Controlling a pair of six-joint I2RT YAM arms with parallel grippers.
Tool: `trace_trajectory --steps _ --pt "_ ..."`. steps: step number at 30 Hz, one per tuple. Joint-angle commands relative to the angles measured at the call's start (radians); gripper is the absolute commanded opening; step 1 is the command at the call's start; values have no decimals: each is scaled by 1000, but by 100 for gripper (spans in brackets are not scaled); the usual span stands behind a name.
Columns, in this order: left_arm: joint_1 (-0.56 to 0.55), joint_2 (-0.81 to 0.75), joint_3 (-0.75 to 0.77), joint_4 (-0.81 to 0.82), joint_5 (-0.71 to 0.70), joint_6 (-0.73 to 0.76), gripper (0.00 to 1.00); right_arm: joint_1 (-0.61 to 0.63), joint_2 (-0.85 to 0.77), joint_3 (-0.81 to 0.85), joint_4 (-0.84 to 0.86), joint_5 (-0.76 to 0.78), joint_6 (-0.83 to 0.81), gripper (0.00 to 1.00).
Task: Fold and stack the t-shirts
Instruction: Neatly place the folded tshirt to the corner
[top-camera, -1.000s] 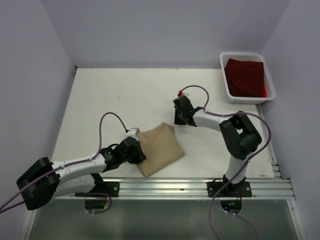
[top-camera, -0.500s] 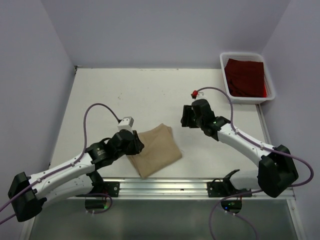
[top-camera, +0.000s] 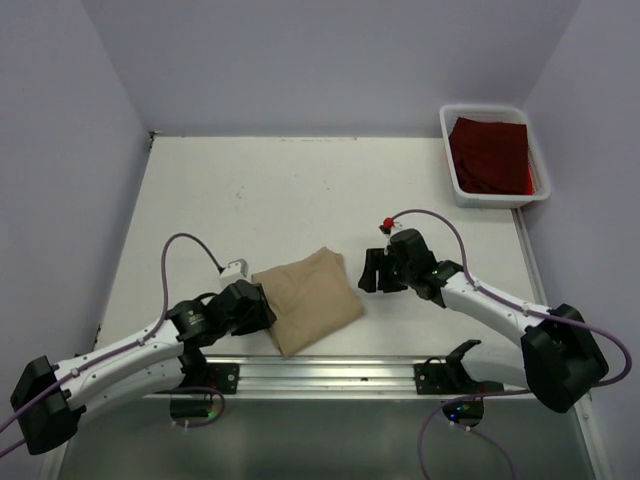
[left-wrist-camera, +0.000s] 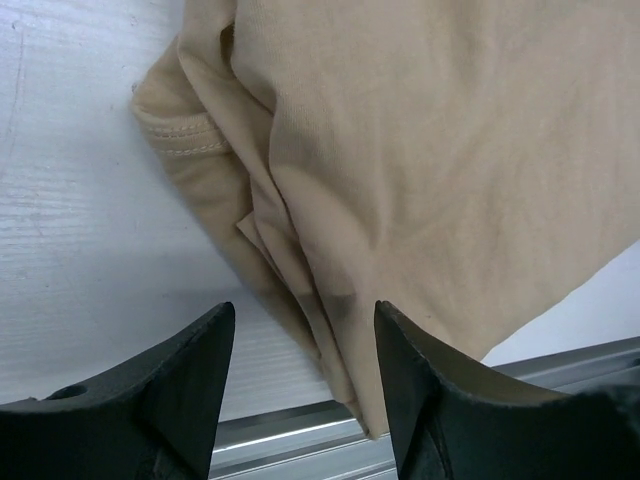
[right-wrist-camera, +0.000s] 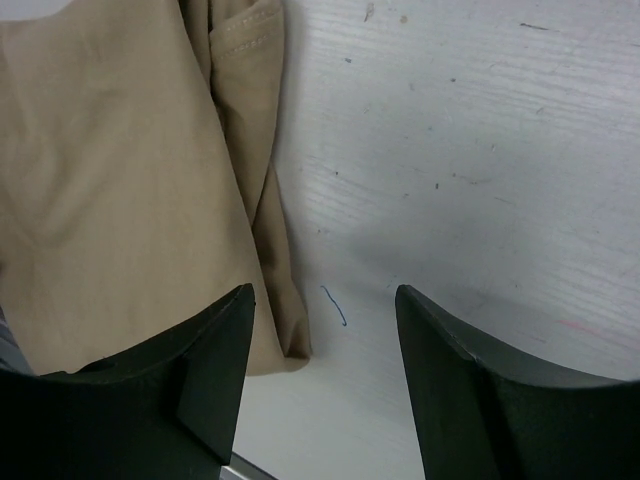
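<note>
The folded tan cloth t-shirt (top-camera: 308, 298) lies near the white counter's (top-camera: 250, 190) front edge. The left hand (top-camera: 263, 307) and right hand (top-camera: 368, 272), both spread and empty, are at its opposite sides, likely readying a lift for stacking.

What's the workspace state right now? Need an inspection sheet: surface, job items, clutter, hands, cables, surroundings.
Surface: white table, a few dark specks; short blue pen mark beside the shirt.
Job's things: tan t-shirt folded, lying near the front edge between the two hands; dark red t-shirt folded inside the white bin at the far right corner.
Clutter: nothing seen.
Hands: left hand open at the tan shirt's left edge, holding nothing; right hand open at its right edge, holding nothing.
Cables: left arm's purple cable and right arm's purple cable loop clear of the cloth.
Surroundings: lavender walls; metal rail along the near edge.
</note>
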Motion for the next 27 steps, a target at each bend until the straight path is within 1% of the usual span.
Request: trace_trajectory --steps 1,3,4,6,10,12,15,16,18,19,21,24,25,26,27 --pt "-5 -49 -25 20 1 -72 63 4 23 -17 86 -70 28 62" --pt "-5 -77 -69 65 27 -69 63 4 36 -23 99 -81 33 62" --pt "-5 -77 -86 116 38 -67 64 4 38 -23 105 -81 36 61" --pt "-5 -40 -125 158 59 -66 64 4 41 -23 106 -81 36 61" --pt "-5 99 -128 221 96 -46 64 4 35 -22 100 -79 36 59" --pt "-5 165 -122 246 100 -35 61 4 26 -23 97 -76 37 58" --pt "-5 220 -132 316 99 -21 44 4 9 -29 93 -70 40 54" --pt "-5 233 -134 348 99 -11 29 4 3 -31 88 -70 43 52" --pt "-5 268 -123 361 84 -3 6 4 -14 -35 82 -67 42 47" --pt "-4 279 -113 352 75 0 0 4 -19 -37 79 -63 37 44" --pt "-4 297 -68 336 32 20 0 4 -32 -38 70 -55 36 36" --pt "-1 293 12 290 -53 48 0 4 -39 -34 60 -52 34 31" --pt "13 294 30 289 -103 75 0 4 -39 -32 59 -52 33 31" --pt "30 303 55 299 -114 97 0 4 -37 -32 59 -52 34 31" --pt "89 314 64 313 -90 150 0 4 -37 -28 57 -53 34 31"
